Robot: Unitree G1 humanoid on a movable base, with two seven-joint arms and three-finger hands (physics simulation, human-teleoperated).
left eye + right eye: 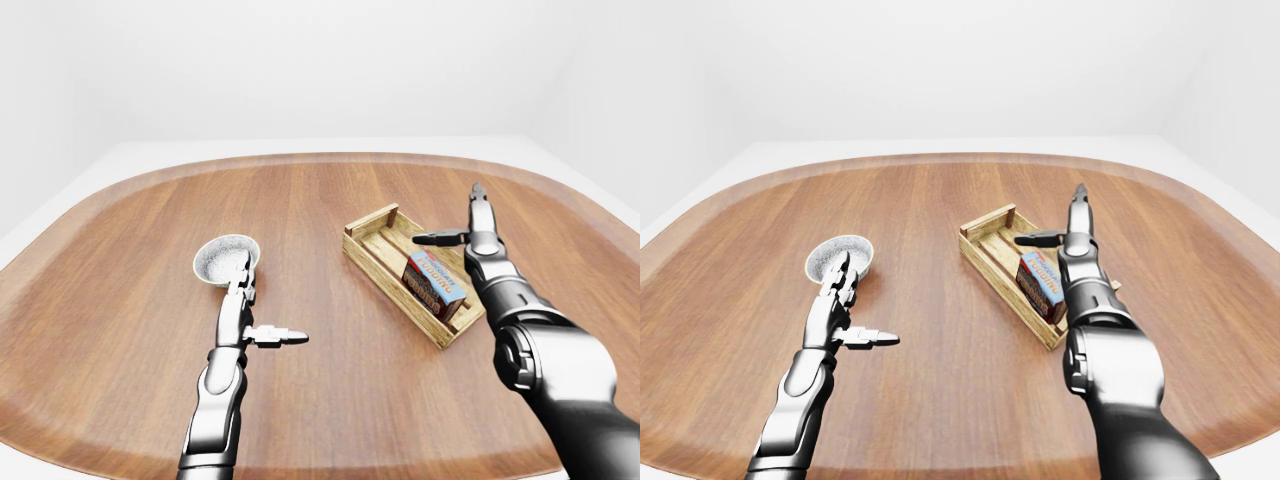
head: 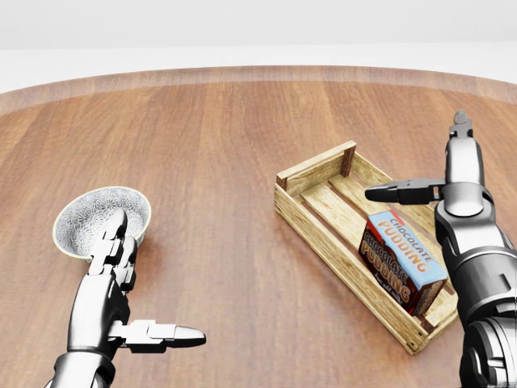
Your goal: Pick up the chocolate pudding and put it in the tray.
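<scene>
Wooden tray (image 2: 313, 168) on table (image 2: 226, 129), holding pudding (image 2: 400, 257) at its lower-right end, box leaning on the tray wall. Right hand (image 2: 448, 184) above tray, fingers spread, empty. Left hand (image 2: 121, 291) spread, empty, beside bowl (image 2: 89, 214).

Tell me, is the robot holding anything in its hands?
No. Both the left hand and the right hand are open and empty; the pudding box lies in the tray.

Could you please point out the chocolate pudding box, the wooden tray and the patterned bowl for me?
chocolate pudding box (image 2: 401, 252), head view, its blue top face.
wooden tray (image 2: 317, 168), head view, its far end wall.
patterned bowl (image 2: 89, 214), head view, its inside.
</scene>
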